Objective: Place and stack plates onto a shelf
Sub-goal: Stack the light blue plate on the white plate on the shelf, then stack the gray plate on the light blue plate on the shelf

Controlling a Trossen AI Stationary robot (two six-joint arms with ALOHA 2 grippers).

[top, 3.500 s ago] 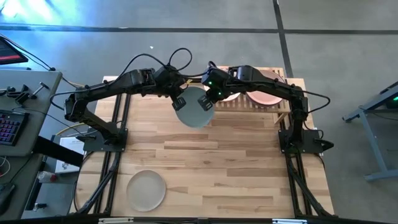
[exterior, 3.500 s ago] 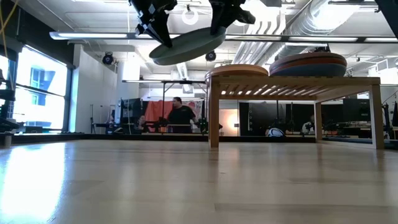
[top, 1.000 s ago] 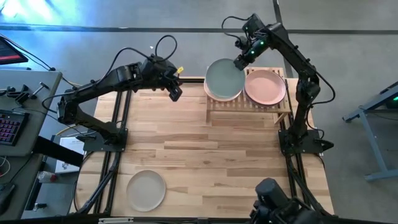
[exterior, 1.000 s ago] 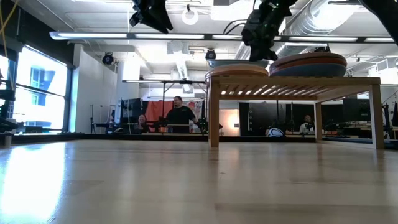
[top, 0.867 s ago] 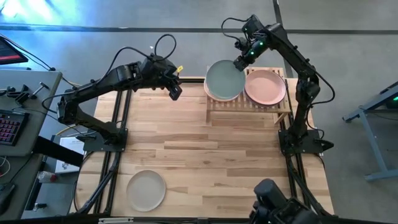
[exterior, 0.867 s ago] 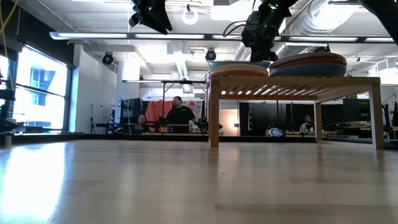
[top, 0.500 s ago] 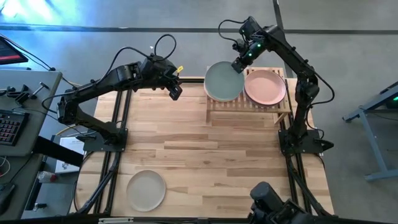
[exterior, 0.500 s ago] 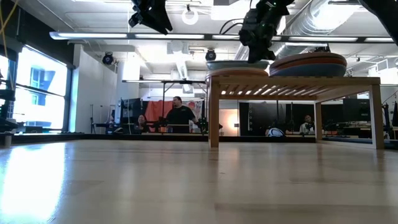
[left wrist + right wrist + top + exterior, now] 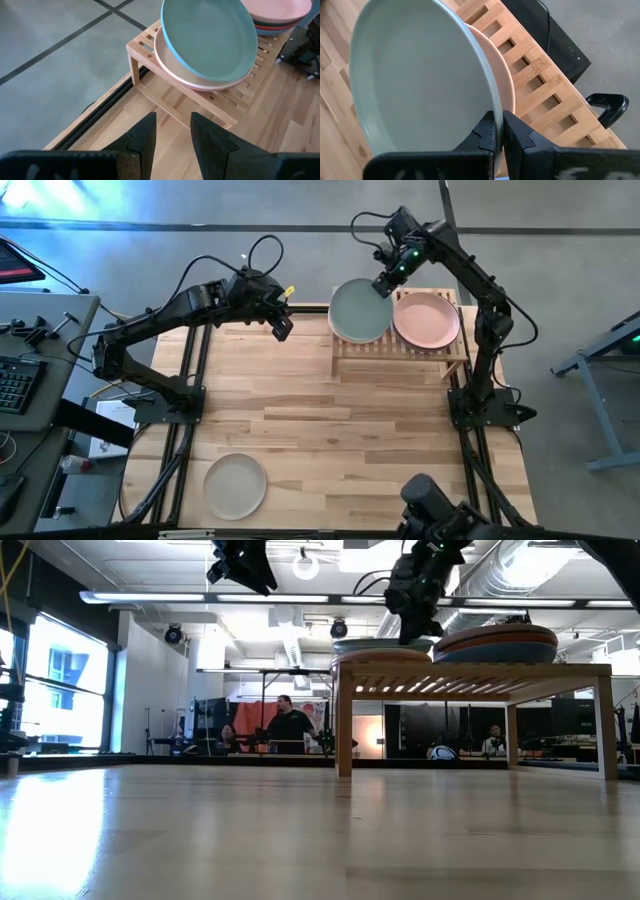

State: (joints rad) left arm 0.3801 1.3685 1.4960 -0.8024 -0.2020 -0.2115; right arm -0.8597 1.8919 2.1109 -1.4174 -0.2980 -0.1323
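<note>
One sage green plate (image 9: 420, 85) in right pincer (image 9: 499, 131), lower plates mostly hidden

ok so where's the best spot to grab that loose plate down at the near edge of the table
Probably the rim. The pale plate lies flat on the table, so its raised edge is the only grippable part. The idle left gripper could come from above, one finger inside the rim, one outside.

Open table (image 9: 350, 430) before shelf (image 9: 400, 345)

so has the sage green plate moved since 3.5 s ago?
Yes. The sage green plate was in the air in front of the shelf, toward the table's middle; it now sits over the shelf's left end on a peach plate, gripped by the right gripper.
</note>
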